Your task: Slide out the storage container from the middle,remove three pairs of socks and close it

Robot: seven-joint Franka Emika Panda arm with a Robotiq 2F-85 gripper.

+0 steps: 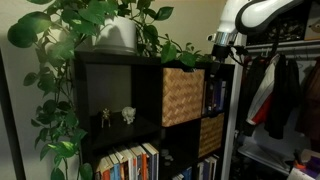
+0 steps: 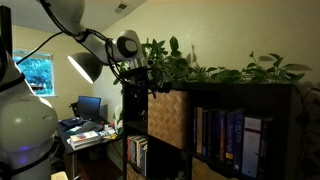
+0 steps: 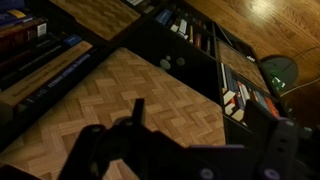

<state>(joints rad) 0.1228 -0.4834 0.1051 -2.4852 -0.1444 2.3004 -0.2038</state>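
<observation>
Wicker baskets: three, including storage container (image 1: 183, 95) and darker basket (image 1: 210, 136) at its 5 o'clock
Figurines (image 1: 128, 114): two
Plant pot (image 1: 118, 35): one

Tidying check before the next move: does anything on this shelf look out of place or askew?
The storage container seems to jut slightly forward of the shelf front rather than sit flush, close to the end effector. Nothing looks spilled or damaged; the books and figurines stand upright.

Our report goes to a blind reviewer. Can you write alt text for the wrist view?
A light tan woven storage container fills the centre, seen close behind the dark end effector at the bottom edge. Dark shelves of books surround it, with wood floor at upper right.
</observation>
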